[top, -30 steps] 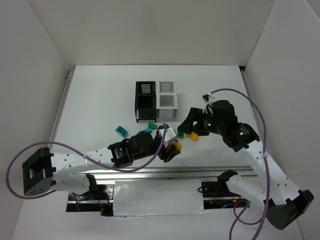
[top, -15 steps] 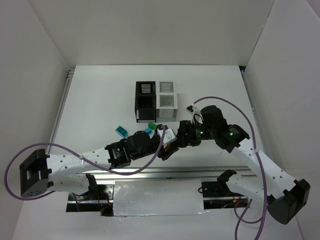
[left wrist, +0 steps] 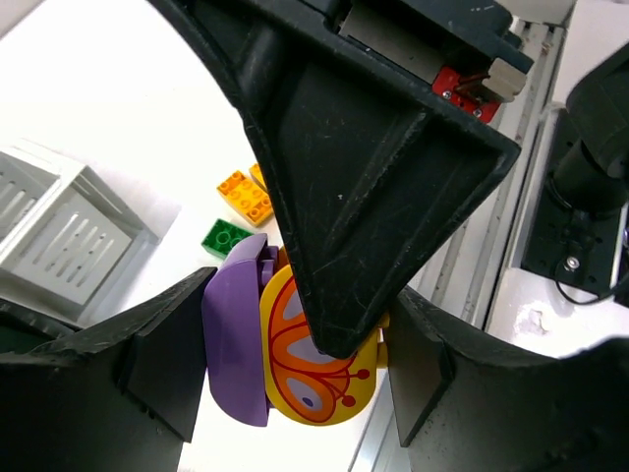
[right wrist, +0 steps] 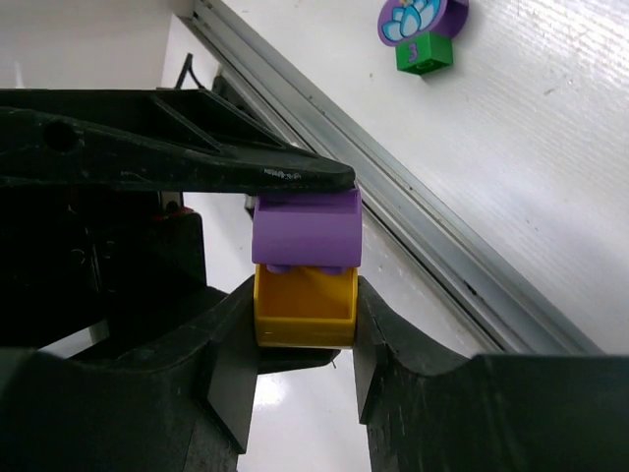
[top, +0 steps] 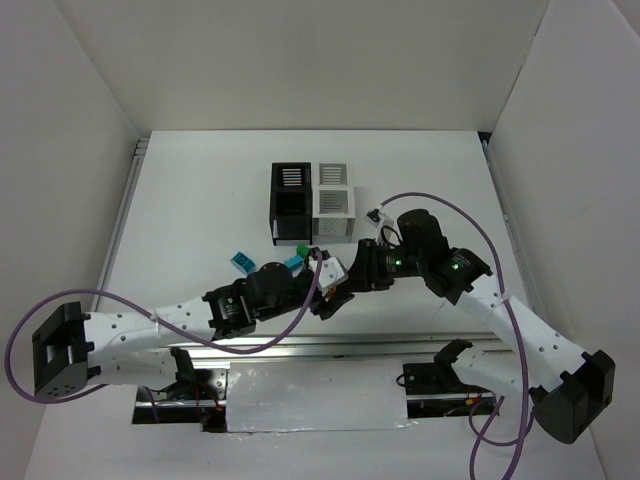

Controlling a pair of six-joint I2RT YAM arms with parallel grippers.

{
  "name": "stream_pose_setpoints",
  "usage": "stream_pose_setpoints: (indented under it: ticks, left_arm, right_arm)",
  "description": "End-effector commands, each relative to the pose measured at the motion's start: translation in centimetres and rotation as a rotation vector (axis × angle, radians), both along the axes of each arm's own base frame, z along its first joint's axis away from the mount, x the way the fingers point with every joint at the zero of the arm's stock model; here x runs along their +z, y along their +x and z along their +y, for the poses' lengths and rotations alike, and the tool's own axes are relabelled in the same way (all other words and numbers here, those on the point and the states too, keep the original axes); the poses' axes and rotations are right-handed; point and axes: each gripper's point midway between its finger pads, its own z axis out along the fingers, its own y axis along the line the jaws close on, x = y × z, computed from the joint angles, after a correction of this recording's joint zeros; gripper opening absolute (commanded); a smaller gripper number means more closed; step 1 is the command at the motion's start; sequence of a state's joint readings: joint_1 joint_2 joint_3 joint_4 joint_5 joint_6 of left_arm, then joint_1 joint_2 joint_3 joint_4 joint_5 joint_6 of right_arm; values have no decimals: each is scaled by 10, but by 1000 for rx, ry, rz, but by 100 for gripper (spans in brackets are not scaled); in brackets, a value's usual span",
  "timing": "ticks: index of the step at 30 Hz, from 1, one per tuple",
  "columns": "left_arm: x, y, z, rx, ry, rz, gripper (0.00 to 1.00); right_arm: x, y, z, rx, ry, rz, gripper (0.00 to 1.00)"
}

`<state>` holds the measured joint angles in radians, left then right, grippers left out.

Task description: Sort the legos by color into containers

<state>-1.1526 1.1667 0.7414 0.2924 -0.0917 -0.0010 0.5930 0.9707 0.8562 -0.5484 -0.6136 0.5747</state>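
Observation:
In the left wrist view my left gripper (left wrist: 295,366) is shut on a joined pair of legos, a purple piece (left wrist: 234,344) stuck to a yellow one (left wrist: 314,379) with an orange butterfly print. My right gripper (right wrist: 305,317) is shut on the yellow brick (right wrist: 305,305) of that pair, with the purple brick (right wrist: 306,229) just above its fingers. The two grippers meet in front of the containers (top: 312,203), near the table's front edge, left gripper (top: 328,292) and right gripper (top: 350,280). Loose on the table lie teal legos (top: 241,262), a green one (left wrist: 226,236) and an orange one (left wrist: 246,195).
A round purple piece on a green brick (right wrist: 423,31) lies beyond the metal rail (right wrist: 442,246) at the table's front. A white slatted container (left wrist: 69,236) stands behind the loose bricks. The right arm's purple cable (top: 440,200) loops above the table.
My right arm has swung left to the left gripper, and its jaws have closed on the yellow brick. The left gripper has kept its hold and shifted slightly left.

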Motion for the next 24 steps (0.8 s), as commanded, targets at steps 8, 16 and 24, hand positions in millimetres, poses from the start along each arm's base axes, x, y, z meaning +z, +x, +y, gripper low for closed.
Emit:
stream_pose_setpoints:
  ticks: [8, 16, 24]
  left_arm:
    - [53, 10, 4, 128, -151, 91, 100]
    - [151, 0, 61, 260, -282, 237, 100]
    - [131, 18, 76, 102, -198, 534, 94]
  right_arm:
    - [29, 21, 15, 41, 168, -259, 0]
    - [23, 44, 18, 49, 216, -414, 0]
    - [77, -19, 15, 406, 425, -731, 0]
